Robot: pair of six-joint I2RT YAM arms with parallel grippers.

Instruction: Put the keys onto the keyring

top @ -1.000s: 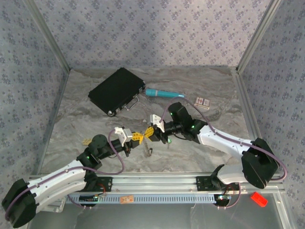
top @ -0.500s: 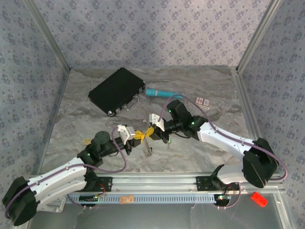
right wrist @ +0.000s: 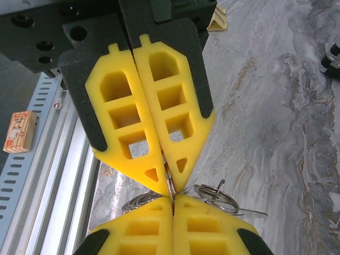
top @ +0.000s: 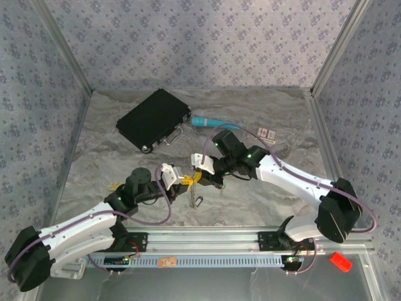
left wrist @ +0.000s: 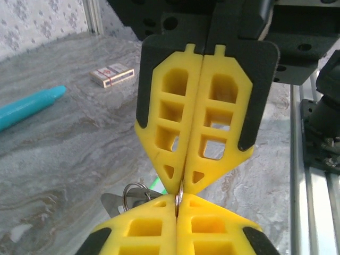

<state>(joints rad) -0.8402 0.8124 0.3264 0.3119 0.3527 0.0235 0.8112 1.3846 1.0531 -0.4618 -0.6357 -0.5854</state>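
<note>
My left gripper (top: 183, 181) and right gripper (top: 198, 177) meet tip to tip above the table's front middle, both shut on the thin silvery keyring (top: 191, 180). Its chain (top: 192, 194) hangs down from between them. In the left wrist view my left gripper (left wrist: 178, 206) pinches the keyring (left wrist: 179, 194) from below and the right gripper's fingers (left wrist: 223, 127) pinch it from above. A small ring with a metal key (left wrist: 119, 200) hangs to the left. In the right wrist view my right gripper (right wrist: 172, 206) grips the keyring (right wrist: 169, 183), with smaller rings (right wrist: 219, 197) beside it. A small yellow block lies on the table at left.
A black case (top: 153, 119) lies at the back left, with a teal pen (top: 213, 122) beside it. A small card box (top: 266, 133) sits at the back right. The aluminium rail (top: 207, 238) runs along the near edge. Patterned walls enclose the table.
The right wrist has swung a little to the left and the left forearm has moved to the right. Both grippers stay shut tip to tip on the keyring.
</note>
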